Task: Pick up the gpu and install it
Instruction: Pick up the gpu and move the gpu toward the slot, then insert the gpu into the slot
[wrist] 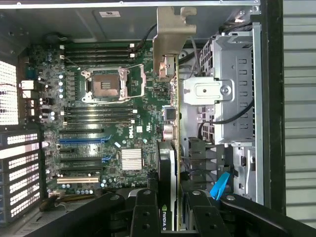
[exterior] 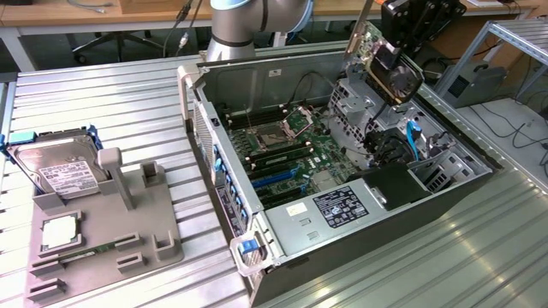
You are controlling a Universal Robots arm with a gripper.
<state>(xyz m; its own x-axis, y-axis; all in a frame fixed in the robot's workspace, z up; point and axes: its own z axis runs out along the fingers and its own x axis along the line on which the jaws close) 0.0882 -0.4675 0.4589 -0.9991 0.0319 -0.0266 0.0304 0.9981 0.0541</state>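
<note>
Gripper (wrist: 170, 197) across upper end of gpu (exterior: 389, 67)

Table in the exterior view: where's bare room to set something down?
Bare table: the stretch between the grey tray and the arm's base, and the corner at the exterior view's lower right beside the computer case. Crowded: the tray and the case's inside, below the held gpu.

"Dell" on the motherboard (wrist: 113, 123), Nvidia logo on the gpu (wrist: 168, 173)
</note>
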